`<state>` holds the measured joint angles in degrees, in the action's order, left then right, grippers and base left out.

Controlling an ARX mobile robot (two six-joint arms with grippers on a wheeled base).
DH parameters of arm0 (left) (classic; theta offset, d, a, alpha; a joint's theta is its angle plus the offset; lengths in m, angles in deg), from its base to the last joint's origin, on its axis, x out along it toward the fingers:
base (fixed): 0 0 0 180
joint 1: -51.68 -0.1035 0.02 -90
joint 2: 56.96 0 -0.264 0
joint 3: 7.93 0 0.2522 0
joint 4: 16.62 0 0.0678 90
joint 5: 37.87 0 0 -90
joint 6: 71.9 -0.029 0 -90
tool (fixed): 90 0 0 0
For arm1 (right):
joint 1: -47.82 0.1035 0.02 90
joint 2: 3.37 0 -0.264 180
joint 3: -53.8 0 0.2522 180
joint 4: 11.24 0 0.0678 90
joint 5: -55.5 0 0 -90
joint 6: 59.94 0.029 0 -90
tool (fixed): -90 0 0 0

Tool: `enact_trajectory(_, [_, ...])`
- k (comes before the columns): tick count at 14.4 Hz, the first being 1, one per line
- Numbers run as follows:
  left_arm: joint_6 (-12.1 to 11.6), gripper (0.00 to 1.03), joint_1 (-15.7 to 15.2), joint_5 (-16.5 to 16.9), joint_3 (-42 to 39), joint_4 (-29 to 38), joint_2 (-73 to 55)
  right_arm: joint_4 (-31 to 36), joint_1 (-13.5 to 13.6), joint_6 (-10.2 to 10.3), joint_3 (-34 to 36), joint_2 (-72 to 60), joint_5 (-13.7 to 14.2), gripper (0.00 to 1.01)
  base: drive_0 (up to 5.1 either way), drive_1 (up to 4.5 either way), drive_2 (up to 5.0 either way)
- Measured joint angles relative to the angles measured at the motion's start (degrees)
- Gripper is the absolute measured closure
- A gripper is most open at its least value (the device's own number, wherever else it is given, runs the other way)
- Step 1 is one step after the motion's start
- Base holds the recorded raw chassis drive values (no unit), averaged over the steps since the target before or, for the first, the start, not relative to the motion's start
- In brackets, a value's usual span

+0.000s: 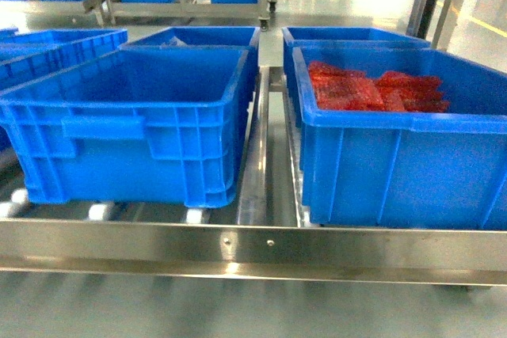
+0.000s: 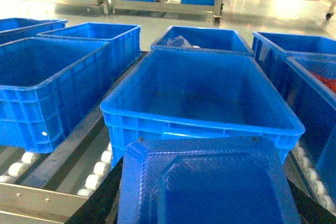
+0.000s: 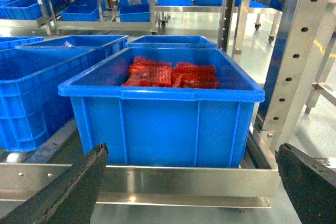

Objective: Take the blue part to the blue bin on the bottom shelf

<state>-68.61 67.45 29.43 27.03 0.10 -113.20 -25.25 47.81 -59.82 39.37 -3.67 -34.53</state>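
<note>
Head view: the blue bin [image 1: 135, 116] is seen empty on the bottom shelf [image 1: 238, 247]. Left wrist view: the blue part [image 2: 205, 182] is carried just short of the bin's rim; left hand grips it. Right wrist view: right hand [image 3: 189, 182] is spread, unladen. Drop not yet made.

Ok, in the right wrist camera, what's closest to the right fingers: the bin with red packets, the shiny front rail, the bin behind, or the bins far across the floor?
From the right fingers, nearest first:
1. Shiny front rail, just ahead, low.
2. Bin with red packets, sitting right behind the rail.
3. Bin behind, only its rim shows.
4. Far bins, across the floor, upper left.
</note>
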Motion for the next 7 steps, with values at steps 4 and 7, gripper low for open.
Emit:
enact_trajectory(4, [0.0, 0.6, 0.0, 0.0, 0.0, 0.2, 0.0, 0.1, 0.0, 0.0, 0.0, 0.0, 0.0, 0.03, 0.0, 0.0, 0.0])
enact_trajectory(7, [0.0, 0.6, 0.0, 0.0, 0.0, 0.0, 0.0, 0.0, 0.0, 0.0, 0.0, 0.0, 0.0, 0.03, 0.0, 2.72, -2.7])
